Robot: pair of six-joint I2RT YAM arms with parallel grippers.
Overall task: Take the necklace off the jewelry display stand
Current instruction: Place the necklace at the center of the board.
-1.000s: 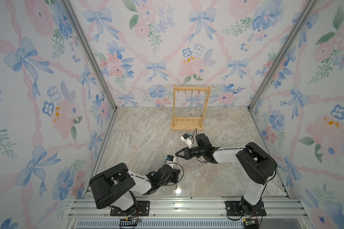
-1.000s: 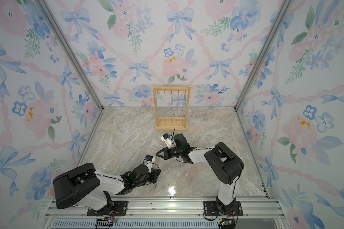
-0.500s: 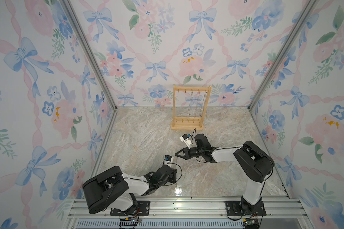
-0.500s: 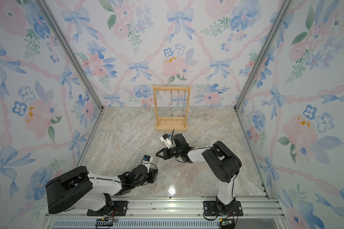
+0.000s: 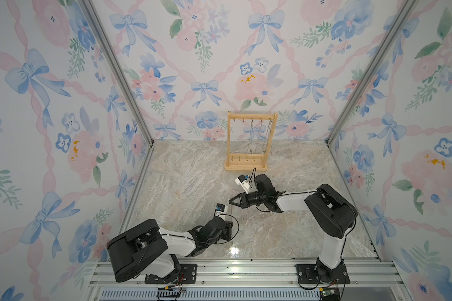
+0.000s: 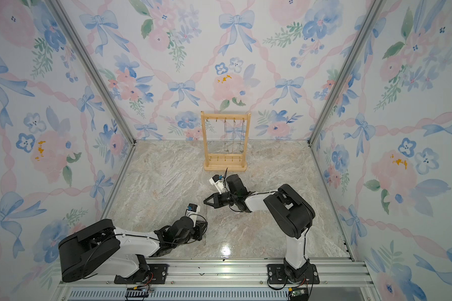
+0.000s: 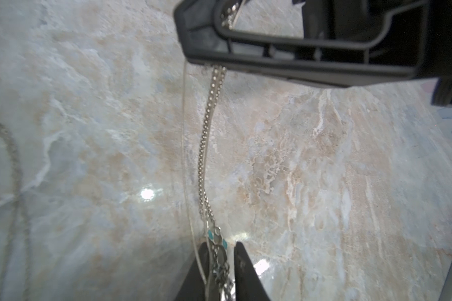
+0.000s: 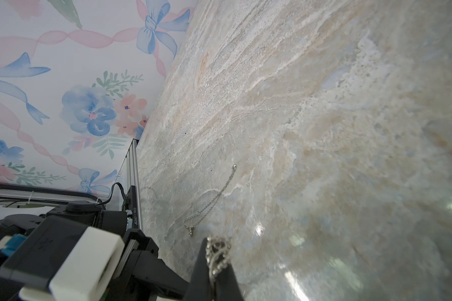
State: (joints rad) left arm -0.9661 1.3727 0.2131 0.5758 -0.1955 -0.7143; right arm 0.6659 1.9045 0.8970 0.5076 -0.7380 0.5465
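Necklace (image 7: 206, 135) off the jewelry display stand (image 5: 245, 166), strung between both arms over the marble table (image 5: 188, 182); right gripper (image 5: 231, 202) pinched tight on one end; left gripper (image 7: 221, 250) slightly parted around the pendant end; stand at the back wall; another chain (image 8: 212, 200) lying flat on the table

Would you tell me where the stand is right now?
In both top views the stand is upright at the back middle of the table, by the rear wall, just beyond the right gripper.
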